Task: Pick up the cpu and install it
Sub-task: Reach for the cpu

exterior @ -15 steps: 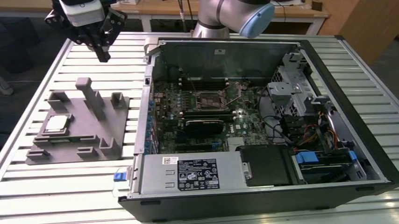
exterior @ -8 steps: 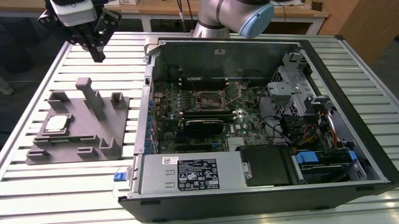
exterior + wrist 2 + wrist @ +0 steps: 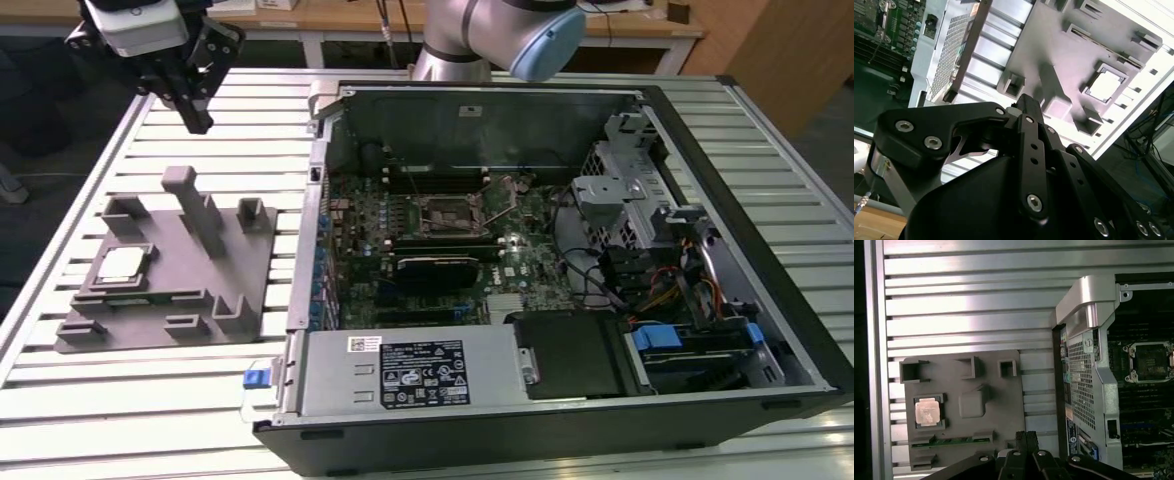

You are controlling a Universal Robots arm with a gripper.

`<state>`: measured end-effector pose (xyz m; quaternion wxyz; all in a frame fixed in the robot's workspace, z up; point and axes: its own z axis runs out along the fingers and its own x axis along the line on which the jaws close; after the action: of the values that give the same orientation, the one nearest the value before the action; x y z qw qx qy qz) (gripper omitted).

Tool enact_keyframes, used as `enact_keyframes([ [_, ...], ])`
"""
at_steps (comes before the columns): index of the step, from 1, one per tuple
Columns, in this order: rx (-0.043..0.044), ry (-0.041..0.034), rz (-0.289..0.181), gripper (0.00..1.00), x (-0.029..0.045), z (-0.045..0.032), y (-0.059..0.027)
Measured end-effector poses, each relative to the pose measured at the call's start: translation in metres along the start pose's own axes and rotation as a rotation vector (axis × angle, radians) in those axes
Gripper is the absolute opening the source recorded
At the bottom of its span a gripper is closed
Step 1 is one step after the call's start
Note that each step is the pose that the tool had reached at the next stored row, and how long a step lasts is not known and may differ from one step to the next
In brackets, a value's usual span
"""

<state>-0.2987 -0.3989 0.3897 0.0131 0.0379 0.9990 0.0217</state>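
Hovering above the grey plastic holder tray (image 3: 174,305), your black gripper (image 3: 199,120) looks pinched closed with nothing in it. The small square silvery cpu (image 3: 120,265) lies flat in its pocket there. Probably light, stiff and fragile, so take it by the edges.

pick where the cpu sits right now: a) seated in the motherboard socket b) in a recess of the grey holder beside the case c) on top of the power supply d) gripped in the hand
B: the cpu lies in a recess of the grey holder, at the exterior view's left of the open case, with the hand raised clear of it.
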Motion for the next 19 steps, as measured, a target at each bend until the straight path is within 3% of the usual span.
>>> enact_keyframes([
  [19,0.0000,0.0000,0.000,0.11,0.0245,-0.0001,-0.0019],
])
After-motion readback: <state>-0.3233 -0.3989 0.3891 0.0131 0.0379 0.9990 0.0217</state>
